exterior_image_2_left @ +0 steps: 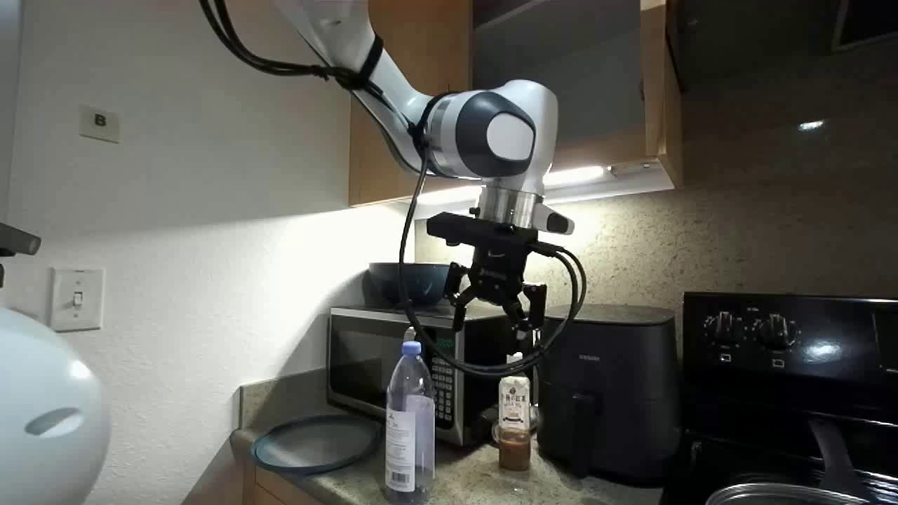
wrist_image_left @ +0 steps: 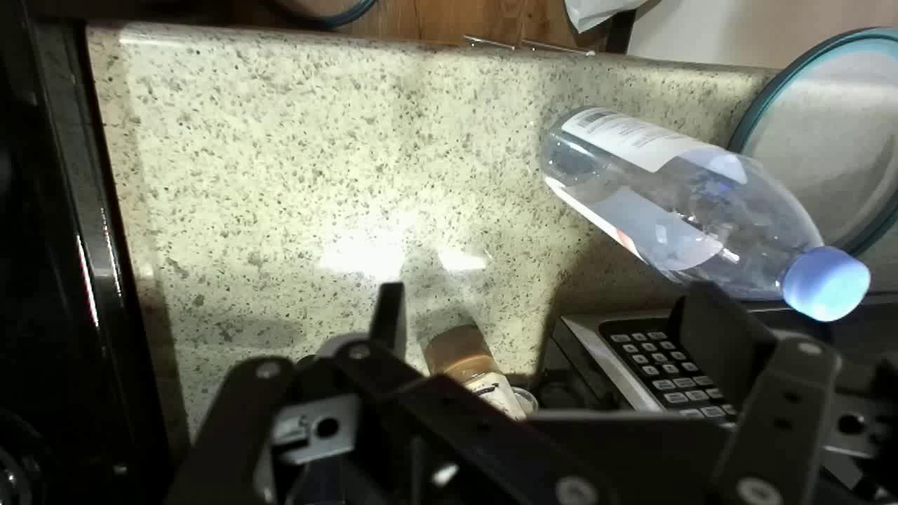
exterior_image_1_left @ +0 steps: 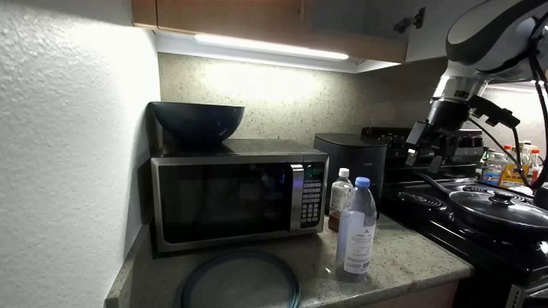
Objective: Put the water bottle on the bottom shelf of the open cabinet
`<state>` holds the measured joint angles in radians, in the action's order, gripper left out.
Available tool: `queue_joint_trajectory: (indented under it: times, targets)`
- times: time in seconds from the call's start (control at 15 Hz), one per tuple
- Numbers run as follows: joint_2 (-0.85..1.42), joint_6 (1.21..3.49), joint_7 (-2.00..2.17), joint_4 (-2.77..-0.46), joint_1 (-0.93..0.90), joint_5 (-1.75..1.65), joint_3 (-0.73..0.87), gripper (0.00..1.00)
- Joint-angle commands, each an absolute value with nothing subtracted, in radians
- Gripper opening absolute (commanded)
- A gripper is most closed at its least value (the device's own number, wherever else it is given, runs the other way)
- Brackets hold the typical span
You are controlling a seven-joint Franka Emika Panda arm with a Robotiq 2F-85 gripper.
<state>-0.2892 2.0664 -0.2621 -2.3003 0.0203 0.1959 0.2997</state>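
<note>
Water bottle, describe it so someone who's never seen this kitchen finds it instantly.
Find the microwave on the counter. In front of its keypad end stands the water bottle, tall and clear. Its blue cap sets it apart from the shorter, white-capped bottle that is brown at the bottom.

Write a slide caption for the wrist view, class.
Robotiq gripper open above a speckled countertop, the blue-capped water bottle standing ungrasped near the microwave.

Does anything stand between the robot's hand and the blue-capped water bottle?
Nothing visible does: in the wrist view, no object separates the hand from the water bottle. The shorter bottle stands farther back. The hanging cable looks close to the water bottle in an exterior view; depth unclear.
</note>
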Motion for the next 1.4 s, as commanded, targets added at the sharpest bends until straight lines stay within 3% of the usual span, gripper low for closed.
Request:
queue_joint_trajectory:
  times: [0.0,0.47,1.33]
  targets:
    - [-0.286,2.062,-0.271,-2.298,0.056,0.207,0.267,1.00]
    - [-0.271,2.043,-0.276,-2.275,0.047,0.201,0.250,1.00]
    - [-0.120,1.782,-0.186,-2.000,-0.011,0.054,0.033,1.00]
